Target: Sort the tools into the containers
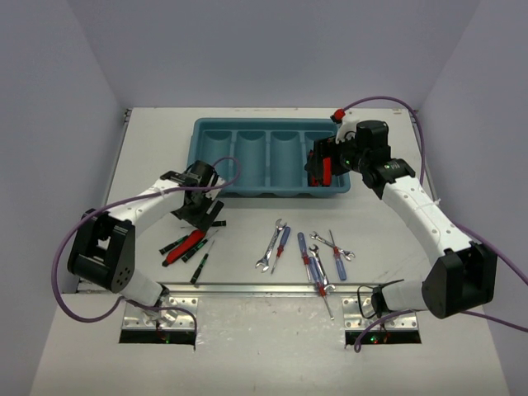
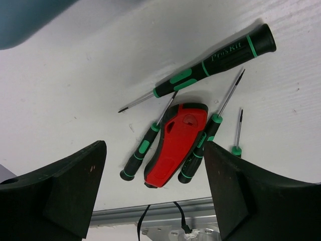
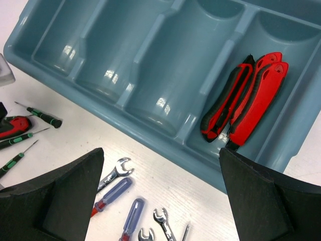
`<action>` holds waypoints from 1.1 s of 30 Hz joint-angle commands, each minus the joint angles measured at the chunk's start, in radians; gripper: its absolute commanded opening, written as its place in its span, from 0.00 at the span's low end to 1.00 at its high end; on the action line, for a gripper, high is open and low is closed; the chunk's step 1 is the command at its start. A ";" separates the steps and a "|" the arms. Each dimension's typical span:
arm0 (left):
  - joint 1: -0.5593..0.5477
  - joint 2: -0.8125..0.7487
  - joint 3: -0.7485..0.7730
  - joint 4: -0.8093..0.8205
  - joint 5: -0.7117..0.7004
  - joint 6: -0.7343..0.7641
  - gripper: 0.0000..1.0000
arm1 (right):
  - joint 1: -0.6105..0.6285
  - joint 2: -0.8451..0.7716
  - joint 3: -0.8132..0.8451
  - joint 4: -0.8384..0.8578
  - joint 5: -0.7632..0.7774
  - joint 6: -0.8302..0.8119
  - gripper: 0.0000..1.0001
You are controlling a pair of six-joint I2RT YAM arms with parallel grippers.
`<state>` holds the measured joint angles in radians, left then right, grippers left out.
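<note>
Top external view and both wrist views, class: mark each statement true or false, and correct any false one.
1. The red-and-black pliers lie in an end compartment of the tray. True.
2. The tray's other three compartments hold wrenches. False: they are empty; the wrenches lie on the table.
3. The left gripper is shut on a precision screwdriver. False: the left gripper has its jaws open above the precision screwdrivers, holding nothing.
4. The blue-handled screwdrivers lie on the table, outside the tray. True.
5. A red-handled tool lies among the precision screwdrivers. True.
</note>
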<state>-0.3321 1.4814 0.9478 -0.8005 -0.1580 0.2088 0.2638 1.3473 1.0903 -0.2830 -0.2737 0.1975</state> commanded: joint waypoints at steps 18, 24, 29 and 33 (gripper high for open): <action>0.007 0.085 -0.030 0.034 0.065 0.036 0.66 | -0.001 -0.039 -0.006 0.051 -0.028 -0.036 0.95; 0.005 0.071 -0.041 0.047 0.039 0.039 0.65 | 0.000 -0.041 -0.007 0.051 -0.030 -0.035 0.95; 0.002 0.080 -0.041 0.049 0.047 0.045 0.62 | 0.002 -0.044 -0.007 0.051 -0.027 -0.039 0.95; 0.002 0.088 -0.037 0.046 0.059 0.047 0.54 | 0.003 -0.046 -0.009 0.051 -0.028 -0.042 0.95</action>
<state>-0.3321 1.5879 0.9081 -0.7769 -0.1096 0.2398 0.2638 1.3342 1.0866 -0.2707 -0.2919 0.1770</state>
